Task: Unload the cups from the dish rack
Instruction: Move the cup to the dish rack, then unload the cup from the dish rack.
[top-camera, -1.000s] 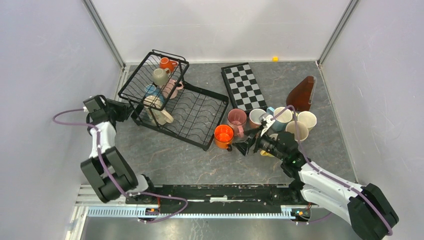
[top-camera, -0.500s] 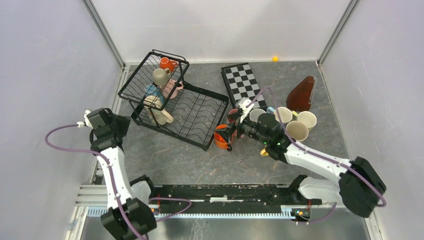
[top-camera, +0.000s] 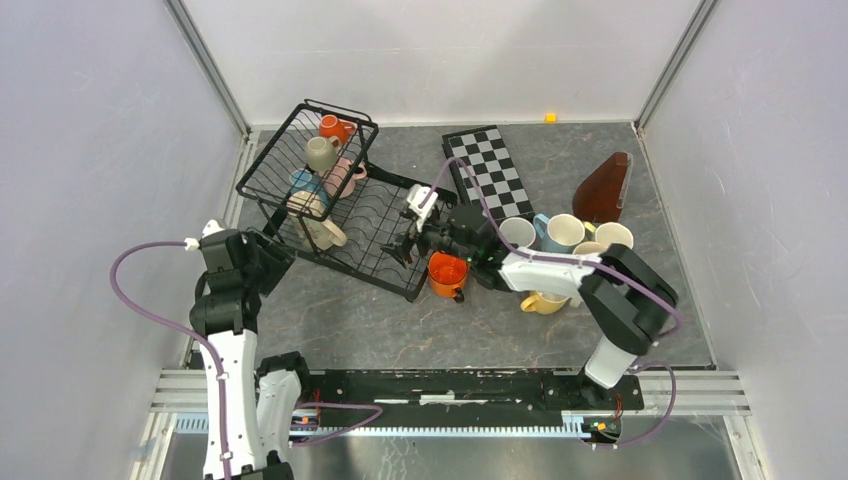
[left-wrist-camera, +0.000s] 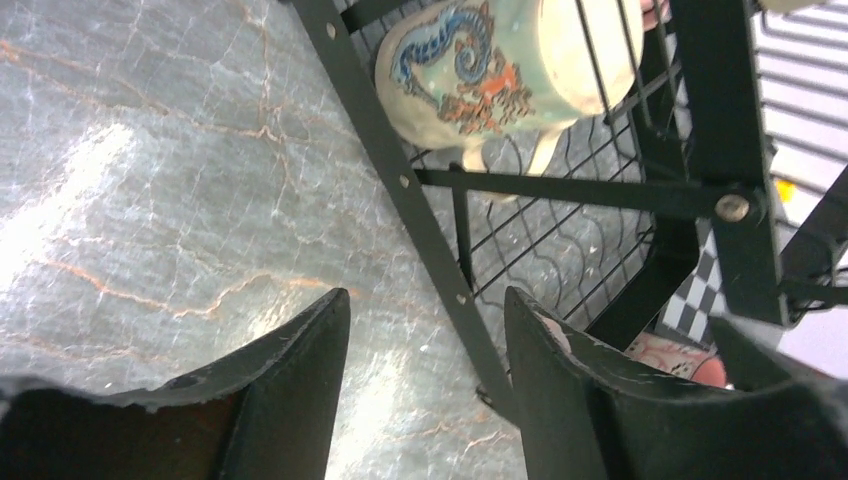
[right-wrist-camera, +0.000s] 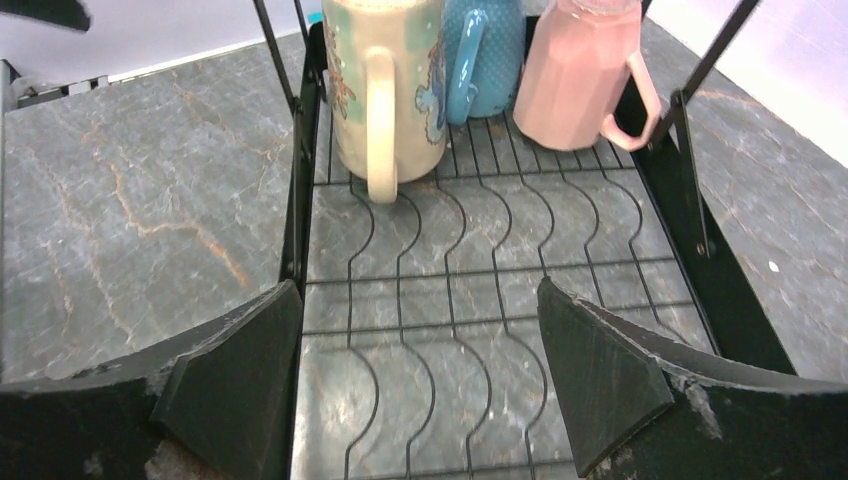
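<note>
Right gripper (right-wrist-camera: 415, 330) gapes wide and empty over the flat tray of the dish rack (top-camera: 400, 215), facing a cream mug (right-wrist-camera: 385, 90) whose handle points straight at it. A blue mug (right-wrist-camera: 480, 60) and a pink mug (right-wrist-camera: 580, 85) stand alongside. The rack's long axis runs diagonally, with the basket end far-left near the wall (top-camera: 100, 150) and the tray end near-right, where an orange mug (top-camera: 447, 272) sits just beside its corner. Left gripper (left-wrist-camera: 425, 310), jaws parted and holding nothing, hovers at the rack's near-left edge. Bare table (top-camera: 340, 320) lies in front.

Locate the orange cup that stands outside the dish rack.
In the top view, the orange cup stands upright on the table, just right of the dish rack's near corner, with the yellow cup farther right.
</note>
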